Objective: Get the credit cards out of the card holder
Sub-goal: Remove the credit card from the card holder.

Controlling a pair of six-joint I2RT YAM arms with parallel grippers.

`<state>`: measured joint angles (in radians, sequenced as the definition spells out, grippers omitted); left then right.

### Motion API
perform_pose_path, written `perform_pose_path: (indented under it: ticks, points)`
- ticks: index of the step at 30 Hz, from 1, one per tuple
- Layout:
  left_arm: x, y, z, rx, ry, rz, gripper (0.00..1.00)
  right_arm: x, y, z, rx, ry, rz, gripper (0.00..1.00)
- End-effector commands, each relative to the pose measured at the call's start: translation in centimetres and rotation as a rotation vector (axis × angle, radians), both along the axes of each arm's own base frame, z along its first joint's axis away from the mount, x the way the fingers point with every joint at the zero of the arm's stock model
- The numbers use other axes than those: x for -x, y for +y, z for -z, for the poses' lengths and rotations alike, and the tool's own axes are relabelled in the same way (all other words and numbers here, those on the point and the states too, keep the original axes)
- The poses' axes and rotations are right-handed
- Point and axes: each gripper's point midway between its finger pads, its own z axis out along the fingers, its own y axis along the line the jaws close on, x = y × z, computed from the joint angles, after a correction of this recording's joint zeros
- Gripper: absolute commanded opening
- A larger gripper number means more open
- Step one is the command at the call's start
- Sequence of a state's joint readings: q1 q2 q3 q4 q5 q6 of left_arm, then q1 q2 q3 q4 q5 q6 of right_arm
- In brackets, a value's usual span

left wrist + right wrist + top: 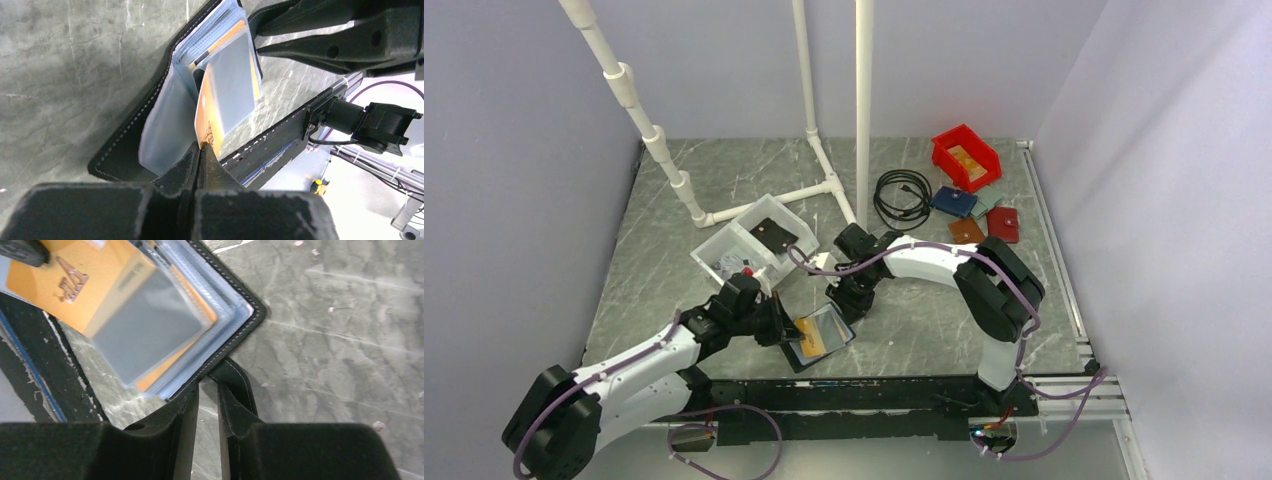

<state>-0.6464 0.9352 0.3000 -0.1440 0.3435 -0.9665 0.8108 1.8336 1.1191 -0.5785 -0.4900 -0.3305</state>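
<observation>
Pinched in shut left jaws: gold card [206, 125] corner, partly out of holder [117, 155], open on surface [924, 330], near edge. Right jaws narrow, beside holder's far rim. Mid-extraction; next, probably pull card near-left, anchoring holder.

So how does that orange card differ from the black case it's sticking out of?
The orange card is thin, bright and sticks out at a slant, its corner pinched by the left gripper; the card holder is black, stitched, larger and lies open on the table. Both are flat rectangles.
</observation>
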Motion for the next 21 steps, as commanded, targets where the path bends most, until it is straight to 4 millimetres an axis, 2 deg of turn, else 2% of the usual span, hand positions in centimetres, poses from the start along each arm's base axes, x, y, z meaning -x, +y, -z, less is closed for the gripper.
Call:
perform_pose_path:
  ticks: [1, 14, 17, 21]
  points:
    - [1.7, 1.1, 0.9, -0.033, 0.059, 0.006, 0.00, -3.5, -1.2, 0.9, 0.069, -0.136, 0.052, 0.24]
    - [2.5, 1.9, -0.3, -0.040, 0.050, -0.004, 0.00, -5.5, -2.6, -0.2, 0.060, -0.173, 0.113, 0.24]
    - [2.5, 1.9, -1.2, -0.026, 0.023, 0.012, 0.00, -5.6, -2.7, -0.9, 0.040, -0.173, 0.107, 0.25]
    - [2.4, 1.1, -3.8, 0.042, -0.088, 0.089, 0.00, -4.6, -2.2, -3.2, -0.051, -0.141, 0.036, 0.30]
